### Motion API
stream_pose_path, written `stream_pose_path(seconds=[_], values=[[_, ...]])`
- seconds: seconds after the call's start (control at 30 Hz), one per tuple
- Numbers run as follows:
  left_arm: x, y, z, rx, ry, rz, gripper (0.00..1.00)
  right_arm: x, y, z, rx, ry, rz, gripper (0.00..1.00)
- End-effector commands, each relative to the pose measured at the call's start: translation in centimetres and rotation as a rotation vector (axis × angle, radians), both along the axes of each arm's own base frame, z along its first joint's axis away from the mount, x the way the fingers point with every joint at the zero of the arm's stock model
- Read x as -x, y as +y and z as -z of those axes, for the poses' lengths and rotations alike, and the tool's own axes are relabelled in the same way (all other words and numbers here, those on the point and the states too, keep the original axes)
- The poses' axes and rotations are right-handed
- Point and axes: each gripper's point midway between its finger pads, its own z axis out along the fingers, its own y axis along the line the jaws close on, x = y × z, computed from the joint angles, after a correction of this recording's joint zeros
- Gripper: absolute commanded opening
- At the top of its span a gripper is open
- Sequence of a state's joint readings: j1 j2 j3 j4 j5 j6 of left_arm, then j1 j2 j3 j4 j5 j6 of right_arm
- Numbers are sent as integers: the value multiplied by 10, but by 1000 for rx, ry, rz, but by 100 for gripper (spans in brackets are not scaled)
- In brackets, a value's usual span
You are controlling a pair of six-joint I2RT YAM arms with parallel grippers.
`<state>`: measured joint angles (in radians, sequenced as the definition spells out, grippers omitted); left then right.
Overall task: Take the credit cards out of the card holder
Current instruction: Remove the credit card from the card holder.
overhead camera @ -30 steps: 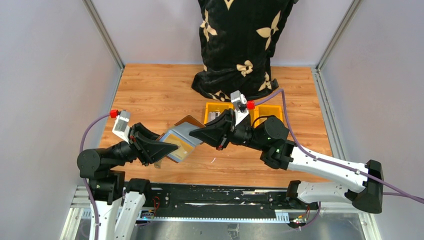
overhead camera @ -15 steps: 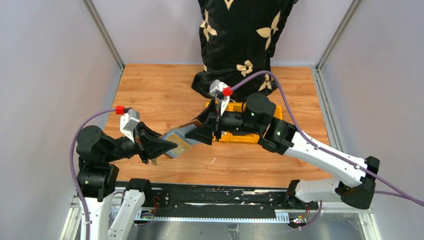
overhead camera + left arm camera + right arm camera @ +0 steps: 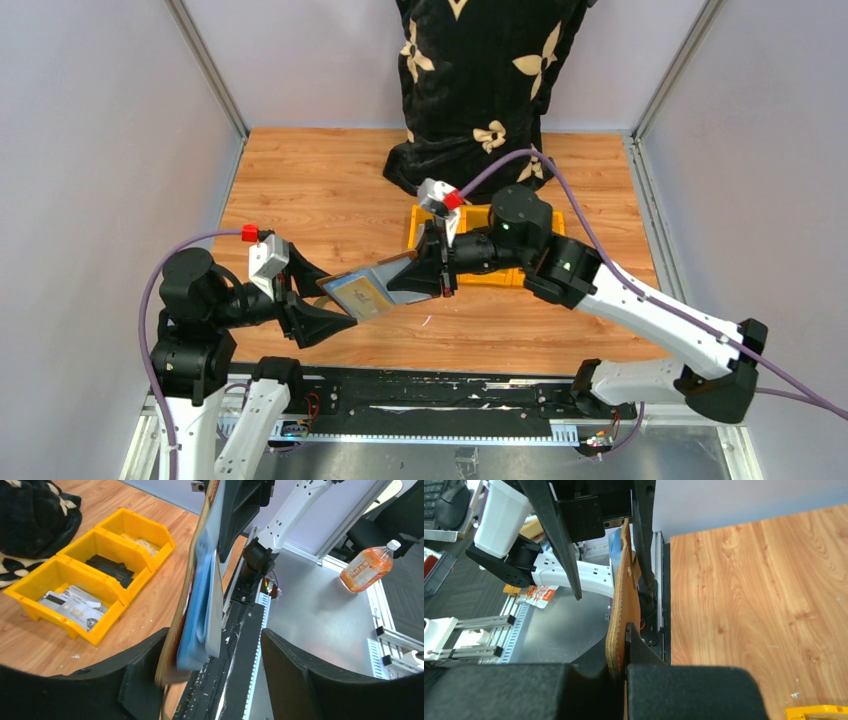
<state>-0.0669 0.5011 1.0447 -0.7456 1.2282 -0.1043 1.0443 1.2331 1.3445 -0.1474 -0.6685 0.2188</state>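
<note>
The brown card holder (image 3: 385, 268) is held in the air above the table's near middle, open, with its grey-blue inner side up. A tan card (image 3: 362, 296) shows in its sleeve. My right gripper (image 3: 400, 283) is shut on the holder's right end; the right wrist view shows the brown stitched edge (image 3: 624, 595) pinched between the fingers (image 3: 689, 690). My left gripper (image 3: 340, 300) is open, its jaws wide apart around the holder's left end. In the left wrist view the holder (image 3: 185, 605) stands edge-on close to the left finger (image 3: 142, 680), with blue-grey sleeves (image 3: 205, 605) beside it.
A row of yellow bins (image 3: 478, 275) stands behind the right gripper. One bin (image 3: 102, 625) holds grey cards (image 3: 70, 607) and another holds a dark item. A black cloth with tan flowers (image 3: 480, 90) lies at the back. An orange bottle (image 3: 367, 562) lies off the table.
The right gripper has carried the card holder nearer. The left arm has drawn back and turned, and its jaws now stand wide around the holder's left end.
</note>
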Motion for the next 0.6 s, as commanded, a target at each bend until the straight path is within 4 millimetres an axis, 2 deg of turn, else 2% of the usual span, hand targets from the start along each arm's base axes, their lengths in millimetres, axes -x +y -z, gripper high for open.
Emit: stream_pose_path(seconds=[0.0, 0.07, 0.33, 0.57], values=[[10, -1, 3, -1, -22, 38, 72, 2, -15, -44, -271, -17, 55, 0], [14, -2, 4, 4, -13, 60, 71, 4, -20, -55, -341, -8, 61, 0], [23, -4, -8, 22, -7, 118, 62, 8, -18, -52, -382, 68, 45, 0], [43, -5, -13, 37, -34, 192, 67, 4, -20, -54, -394, 75, 80, 0]])
